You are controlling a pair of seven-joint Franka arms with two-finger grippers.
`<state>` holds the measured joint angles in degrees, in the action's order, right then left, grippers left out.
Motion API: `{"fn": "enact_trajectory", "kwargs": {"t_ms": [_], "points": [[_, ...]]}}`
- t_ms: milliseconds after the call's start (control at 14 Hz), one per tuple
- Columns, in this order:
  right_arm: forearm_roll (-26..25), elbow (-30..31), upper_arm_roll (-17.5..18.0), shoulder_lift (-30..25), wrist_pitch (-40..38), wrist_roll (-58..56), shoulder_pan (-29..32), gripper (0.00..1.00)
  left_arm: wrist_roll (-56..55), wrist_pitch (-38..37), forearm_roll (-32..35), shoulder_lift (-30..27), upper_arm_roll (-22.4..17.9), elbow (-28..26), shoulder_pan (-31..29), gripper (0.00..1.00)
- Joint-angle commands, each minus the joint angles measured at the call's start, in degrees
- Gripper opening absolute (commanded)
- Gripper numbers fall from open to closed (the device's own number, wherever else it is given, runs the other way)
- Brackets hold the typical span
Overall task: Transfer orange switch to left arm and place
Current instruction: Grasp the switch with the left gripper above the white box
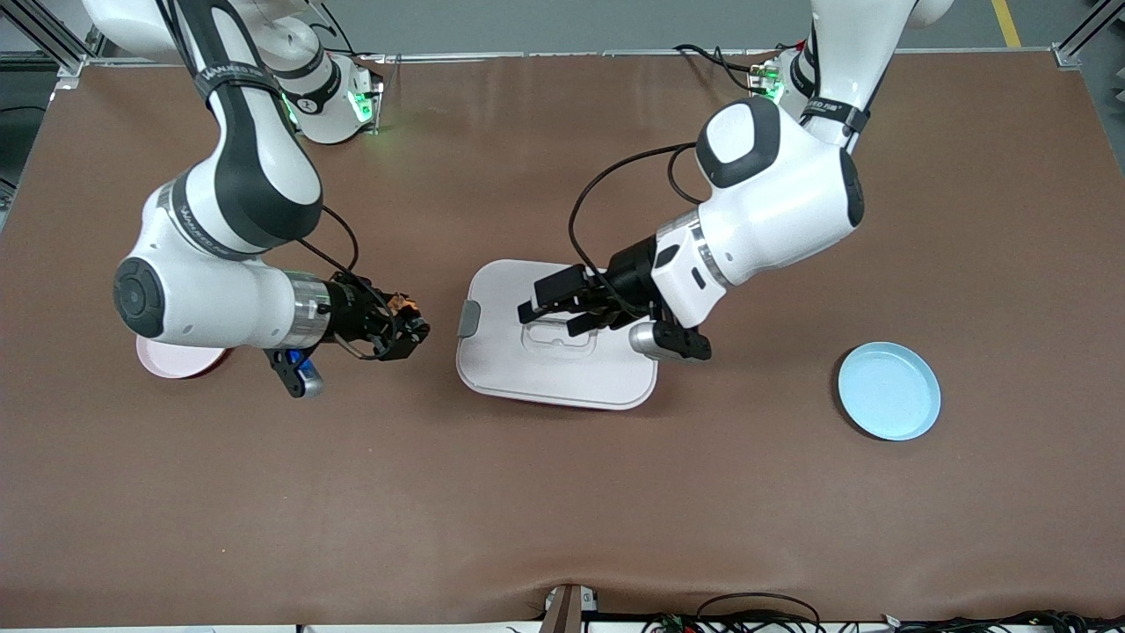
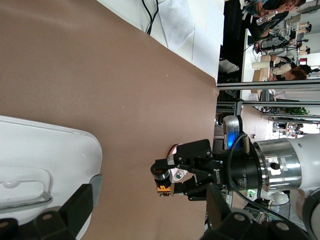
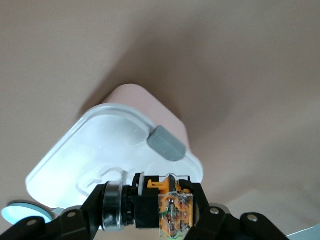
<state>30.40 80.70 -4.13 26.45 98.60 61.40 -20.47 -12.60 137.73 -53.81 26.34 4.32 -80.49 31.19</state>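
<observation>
The small black-and-orange switch (image 1: 403, 304) is pinched in the right hand (image 1: 406, 327) above the brown desk (image 1: 562, 492), beside the large white plastic box (image 1: 501, 352). The left hand (image 1: 549, 301) is held spread over the box lid.

Glossy white plastic box (image 1: 555, 367) with a smooth lid sits on a matt brown table covering (image 1: 562, 492).

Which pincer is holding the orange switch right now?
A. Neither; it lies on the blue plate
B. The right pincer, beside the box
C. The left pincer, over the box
B: the right pincer is shut on the orange switch in the air beside the box, while the left pincer hangs open and empty over the box lid.
</observation>
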Motion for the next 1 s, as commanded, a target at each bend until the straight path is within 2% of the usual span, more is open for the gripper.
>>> {"fn": "enact_trajectory", "kwargs": {"t_ms": [0,357,714,929], "points": [[1.42,-7.03,-0.52,3.86,-0.95,5.3,-1.23,0.0,-0.85,5.78,-1.38,1.6,-0.28,0.33,2.55,1.0],[1.5,-16.35,-0.52,9.23,-0.86,13.56,-2.99,0.0,-1.47,10.26,-0.68,4.07,-0.36,0.33,4.84,1.0],[2.21,-18.03,0.53,10.46,6.24,20.07,-4.93,0.0,-1.29,17.21,-0.59,7.58,-0.36,1.38,6.86,1.0],[2.21,-20.31,0.88,11.78,7.83,22.88,-5.63,0.0,-0.85,18.63,-0.68,9.25,-0.36,2.44,7.21,1.0]]}}
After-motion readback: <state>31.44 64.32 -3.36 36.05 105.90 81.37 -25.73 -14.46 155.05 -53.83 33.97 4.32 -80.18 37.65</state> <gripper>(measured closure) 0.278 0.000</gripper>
